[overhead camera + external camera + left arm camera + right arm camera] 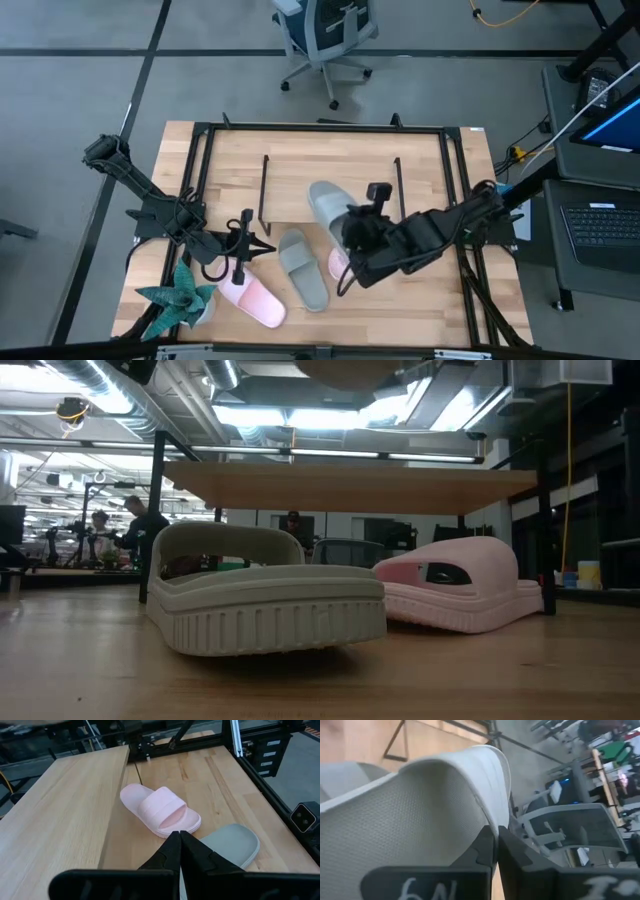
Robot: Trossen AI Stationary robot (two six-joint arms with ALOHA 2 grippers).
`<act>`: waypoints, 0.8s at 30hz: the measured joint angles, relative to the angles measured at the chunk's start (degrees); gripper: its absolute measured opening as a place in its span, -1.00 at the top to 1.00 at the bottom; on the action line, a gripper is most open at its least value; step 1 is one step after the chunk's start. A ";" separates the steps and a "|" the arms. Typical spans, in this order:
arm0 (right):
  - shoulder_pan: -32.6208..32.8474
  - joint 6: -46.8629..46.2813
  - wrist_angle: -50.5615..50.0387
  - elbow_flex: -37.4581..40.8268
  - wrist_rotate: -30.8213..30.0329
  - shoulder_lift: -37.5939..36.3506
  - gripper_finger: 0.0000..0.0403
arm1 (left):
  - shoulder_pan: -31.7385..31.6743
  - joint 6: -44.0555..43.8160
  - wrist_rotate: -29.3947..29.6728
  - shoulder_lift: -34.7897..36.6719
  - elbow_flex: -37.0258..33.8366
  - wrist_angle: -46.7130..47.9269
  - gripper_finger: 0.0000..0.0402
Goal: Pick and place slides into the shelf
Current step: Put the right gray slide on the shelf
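Pinching a grey slide (328, 205) at the shelf (330, 165), your right gripper (352, 222) is clamped; your left gripper (243, 243), fingers together, waits over a pink slide (255, 298).

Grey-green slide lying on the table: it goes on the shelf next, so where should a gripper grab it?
Its wide strap, from above: the grey-green slide lies sole-down and the strap arches up, leaving a gap for one finger underneath.
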State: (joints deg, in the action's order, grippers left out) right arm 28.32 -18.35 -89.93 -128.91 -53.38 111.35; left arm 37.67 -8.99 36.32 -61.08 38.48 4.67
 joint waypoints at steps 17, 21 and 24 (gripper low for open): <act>-0.72 -17.18 3.30 37.56 -2.43 -23.98 0.94 | -0.04 -0.03 0.33 0.00 0.00 -0.46 1.00; -2.35 -17.08 2.53 39.47 -2.43 -24.22 0.94 | -0.04 -0.04 1.24 0.00 0.00 -1.03 1.00; -3.93 -15.94 2.71 40.71 -2.95 -23.83 0.94 | -0.04 -0.06 1.75 0.00 0.00 -1.04 1.00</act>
State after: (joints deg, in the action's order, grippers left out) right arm 24.39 -34.29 -87.22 -88.21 -56.33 87.52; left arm 37.63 -9.05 38.06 -61.08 38.48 3.63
